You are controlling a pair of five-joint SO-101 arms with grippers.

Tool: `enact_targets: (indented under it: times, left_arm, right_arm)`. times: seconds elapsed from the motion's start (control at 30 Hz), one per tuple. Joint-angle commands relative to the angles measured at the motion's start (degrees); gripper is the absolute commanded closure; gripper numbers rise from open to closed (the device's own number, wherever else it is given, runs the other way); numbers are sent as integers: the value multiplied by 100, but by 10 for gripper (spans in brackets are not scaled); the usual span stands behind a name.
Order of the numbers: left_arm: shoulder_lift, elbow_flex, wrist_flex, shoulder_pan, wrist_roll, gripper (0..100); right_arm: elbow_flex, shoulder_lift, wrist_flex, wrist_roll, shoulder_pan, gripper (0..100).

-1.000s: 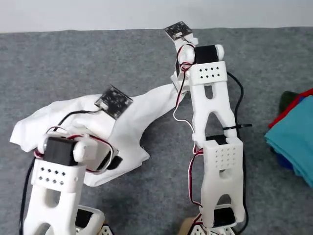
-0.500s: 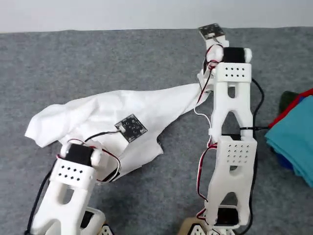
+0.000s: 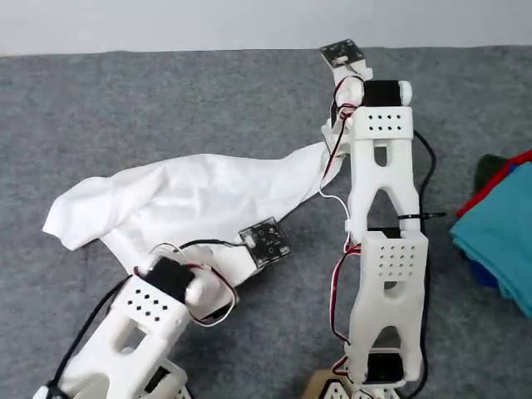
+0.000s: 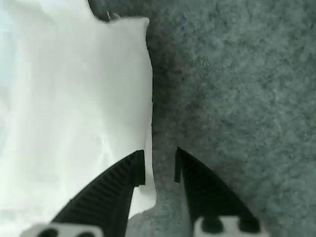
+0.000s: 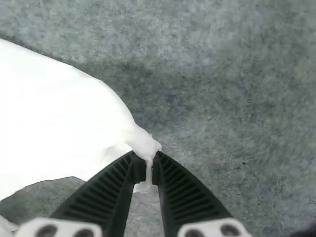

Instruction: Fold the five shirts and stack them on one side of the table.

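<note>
Right gripper (image 5: pixel 146 170) is clamped tight on a corner of the white shirt (image 5: pixel 54 118), cloth pinched between its fingertips. Left gripper (image 4: pixel 159 165) sits low with a narrow gap between its jaws, and the shirt's edge runs right through that gap. The shirt lies rumpled across the grey table (image 3: pixel 166 91), stretched between the two arms. Well apart, at the table's right edge, sits a stack of folded shirts (image 3: pixel 499 237), teal on top.
</note>
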Motion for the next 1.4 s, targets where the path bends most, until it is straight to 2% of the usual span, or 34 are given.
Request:
enact_targets:
  times: [0.0,0.2,0.3,0.43,0.53,0.67,0.87,1.17,1.37]
  left_arm:
    - [-44,92,-413,88,79,892]
    - [237,444,-958,53,70,891]
    - [879,330,-1363,-273,70,863]
    - [1943,-295,-1670,-809,70,790]
    - [2787,-936,-1697,-993,9,785]
    - [3640,-1798,-1574,-1169,-149,786]
    - [3754,-2914,-914,-1327,-158,786]
    - [3771,-3108,-1204,-1925,-167,786]
    - [3481,-3486,-35,-1908,-167,787]
  right_arm:
    - [-70,-84,-48,18,-119,988]
    - [-70,-119,22,18,-127,988]
    - [-70,-119,145,9,-127,988]
    - [-70,-119,224,0,-127,988]
    - [-70,-127,242,0,-127,988]
    - [-79,-127,418,0,-127,988]
    - [-79,-136,558,0,-75,988]
    - [-79,-365,558,0,-119,988]
    - [-79,-374,567,9,-92,988]
